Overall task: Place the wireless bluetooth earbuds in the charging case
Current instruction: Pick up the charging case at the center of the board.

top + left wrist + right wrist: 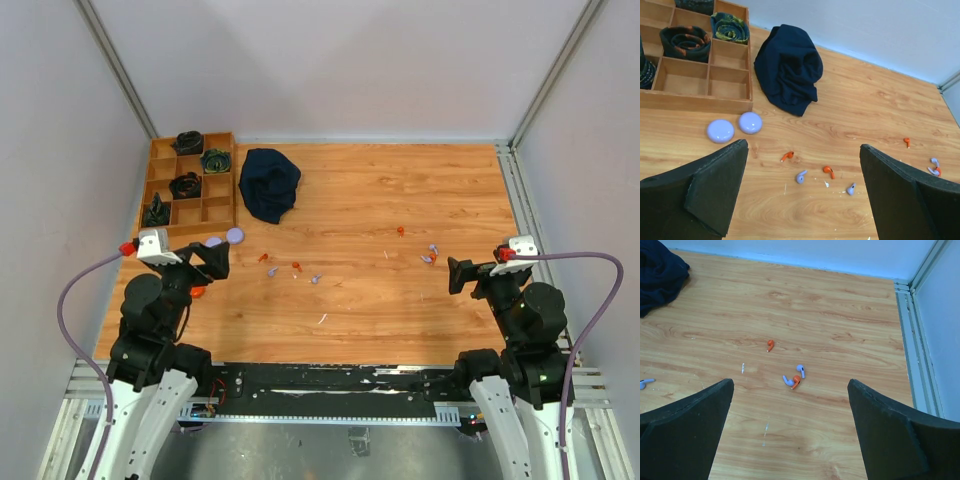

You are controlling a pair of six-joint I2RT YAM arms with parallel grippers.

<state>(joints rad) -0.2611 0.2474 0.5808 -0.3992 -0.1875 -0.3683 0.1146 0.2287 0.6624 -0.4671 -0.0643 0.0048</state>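
**A:** What is the left tool (pixel 804 146) doing?

**B:** It is hanging well above the tabletop (pixel 400 190) with its jaws spread fully apart, and it is gripping nothing.

**A:** What is lying near it?

**B:** A wooden tray (pixel 695 101) is sitting at the far left, and dark rolls (pixel 684 41) are filling some of its compartments. Two lavender discs (pixel 720 131) are lying side by side just in front of it. A dark blue cloth (pixel 788 67) is lying crumpled to the tray's right.

**A:** Where are the earbuds (pixel 787 156)?

**B:** They are all lying loose on the tabletop, and neither tool is touching any. Two orange and two lavender ones are lying scattered ahead of the left tool. Further right, an orange one (pixel 770 345) is lying alone. Just past it, two lavender ones (pixel 801 370) and an orange one are bunching together.

**A:** And the right tool (pixel 790 382)?

**B:** It is hanging over the right side with its jaws gaping wide and holding nothing. That bunch is lying ahead of it.
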